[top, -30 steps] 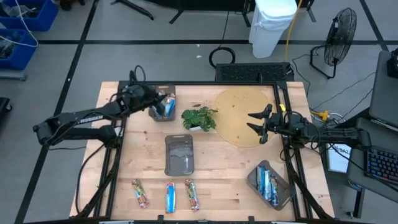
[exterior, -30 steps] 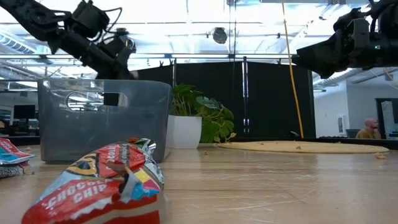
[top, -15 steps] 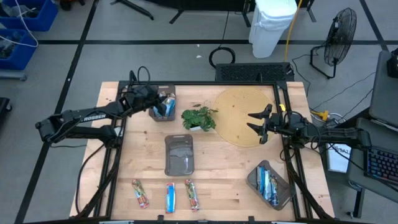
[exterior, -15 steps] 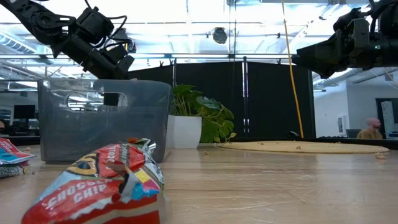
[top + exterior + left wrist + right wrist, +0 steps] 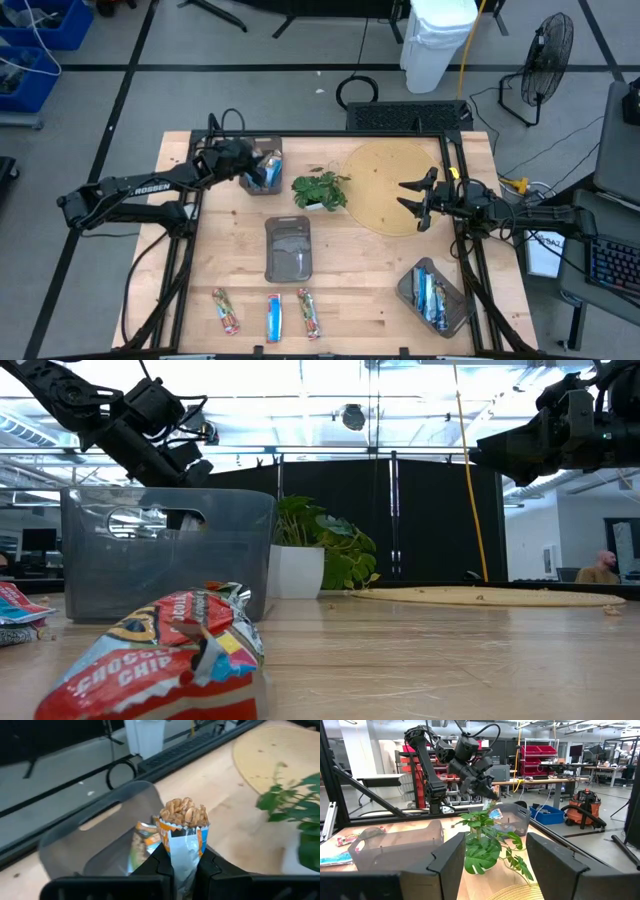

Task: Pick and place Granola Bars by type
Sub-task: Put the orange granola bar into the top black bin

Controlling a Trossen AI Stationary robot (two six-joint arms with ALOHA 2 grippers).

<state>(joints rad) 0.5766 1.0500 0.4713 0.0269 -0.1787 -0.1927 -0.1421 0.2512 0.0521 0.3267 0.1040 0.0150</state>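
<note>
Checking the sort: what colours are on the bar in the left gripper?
Silver, blue and orange wrapper on the bar; clearest in the left wrist view.

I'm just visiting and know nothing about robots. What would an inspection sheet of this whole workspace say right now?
Surface: wooden table, round mat.
Job's things: three Granola Bars at the near edge; more bars in the right tray and far-left tray; centre tray looks empty.
Clutter: potted plant.
Grippers: left gripper shut on a blue-silver bar above the far-left tray; right gripper open over the mat.
Cables: on the floor by the fan.
Surroundings: white bin, a person.
</note>
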